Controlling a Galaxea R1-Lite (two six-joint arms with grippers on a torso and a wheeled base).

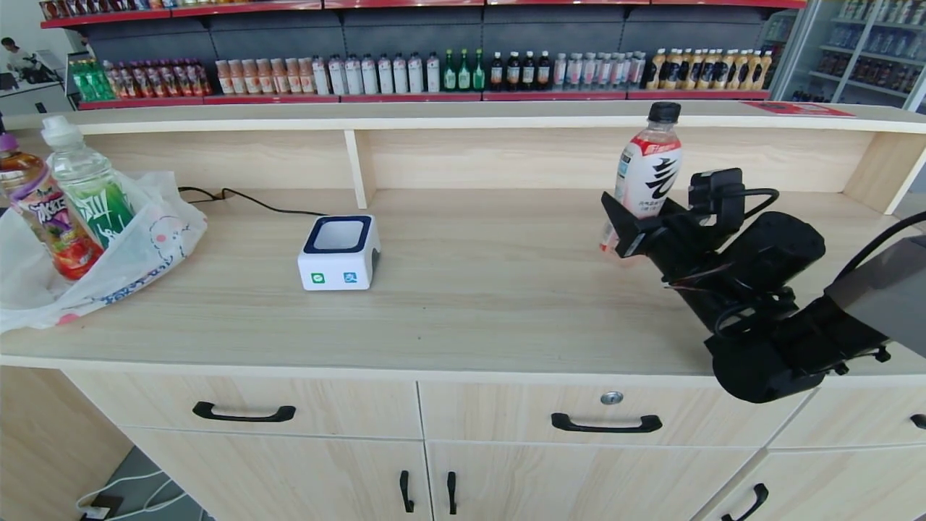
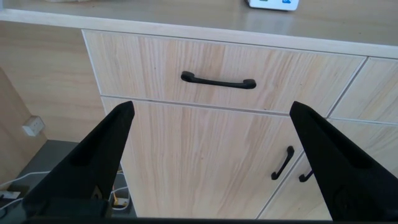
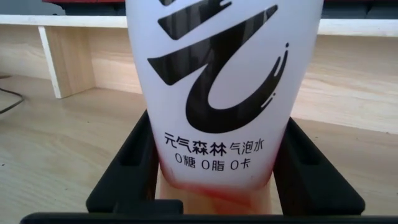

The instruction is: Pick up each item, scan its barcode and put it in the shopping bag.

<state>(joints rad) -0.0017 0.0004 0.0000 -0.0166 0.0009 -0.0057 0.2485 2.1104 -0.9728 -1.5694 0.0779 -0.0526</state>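
White plastic with a black cap and a red-and-white label, the bottle (image 1: pixel 649 174) sat between the fingers of the right pincer (image 1: pixel 623 230), which were clenched on its lower body from both sides. It leaned only slightly. Whether its base rested on the wooden counter (image 1: pixel 470 318) or hung just above it could not be told.

Well off to that pincer's left stood the white scanner (image 1: pixel 338 252), its window facing up. Farther the same way, beyond the scanner, lay the shopping bag (image 1: pixel 155 242). A green-labelled bottle (image 1: pixel 90 187) and a red-labelled bottle (image 1: pixel 45 217) leaned together inside it.

The left pincer (image 2: pixel 211 155) was released, its fingers spread wide with nothing between them. It hung low before the cabinet front, with a drawer handle (image 2: pixel 217 81) ahead of it.

By my reading, two items were finished and the gripped bottle was the last one out on the counter. It was grasped but not scanned. What remained was carrying it leftward to the scanner, showing its barcode, which I could not see, and then bagging it.
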